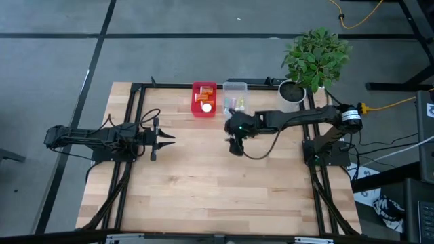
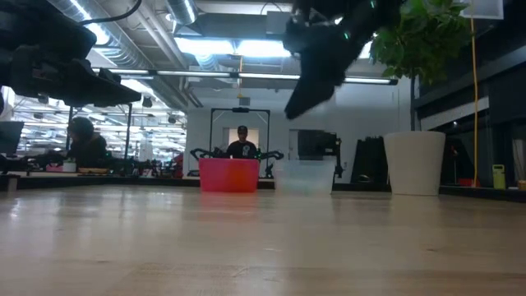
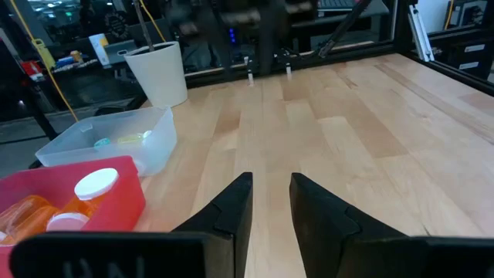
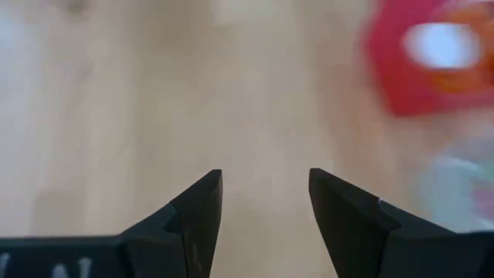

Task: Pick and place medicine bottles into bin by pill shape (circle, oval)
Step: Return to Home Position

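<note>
At the left, the left gripper (image 1: 169, 138) is hanging above the table, its fingers parted slightly on nothing. At the far side, the orange bottles (image 1: 205, 103) are lying in the red bin (image 1: 195, 95) and the pale vials (image 1: 234, 103) are sitting in the transparent bin (image 1: 235, 84) beside it. Just nearer, the right gripper (image 1: 236, 146) is hovering, spread and empty. No bottle is showing on the table, so sorting looks finished; homing is calling for a clear lift and a fold back rightward
</note>
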Controlling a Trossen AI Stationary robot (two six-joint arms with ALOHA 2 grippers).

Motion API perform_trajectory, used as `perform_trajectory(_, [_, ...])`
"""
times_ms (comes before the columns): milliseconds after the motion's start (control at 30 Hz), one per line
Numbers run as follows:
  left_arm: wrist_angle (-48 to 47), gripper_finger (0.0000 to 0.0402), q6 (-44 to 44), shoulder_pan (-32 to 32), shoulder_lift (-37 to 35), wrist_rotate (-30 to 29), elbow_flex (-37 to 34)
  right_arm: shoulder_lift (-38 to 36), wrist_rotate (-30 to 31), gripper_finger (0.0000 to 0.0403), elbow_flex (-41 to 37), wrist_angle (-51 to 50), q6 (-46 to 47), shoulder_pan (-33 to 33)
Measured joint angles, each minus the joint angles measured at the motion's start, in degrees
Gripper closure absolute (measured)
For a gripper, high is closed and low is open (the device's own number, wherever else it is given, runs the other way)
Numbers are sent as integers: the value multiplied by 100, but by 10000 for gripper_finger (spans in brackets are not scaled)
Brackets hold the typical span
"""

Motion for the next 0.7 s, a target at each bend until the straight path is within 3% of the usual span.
perform_trajectory(133, [0, 319, 2, -2, 2, 0, 0, -189, -928, 205, -1017, 1806, -333, -1])
perform_trajectory(267, [0, 319, 0, -1, 0, 0, 0, -674, -1325, 205, -2095, 3257, -633, 86])
perform_trajectory(533, [0, 319, 1, -1, 0, -1, 0, -2180, -1332, 205, -3358, 3082, -738, 295])
perform_trajectory(700, [0, 319, 2, -2, 0, -2, -2, -2942, -1333, 205, -4231, 3670, -698, 327])
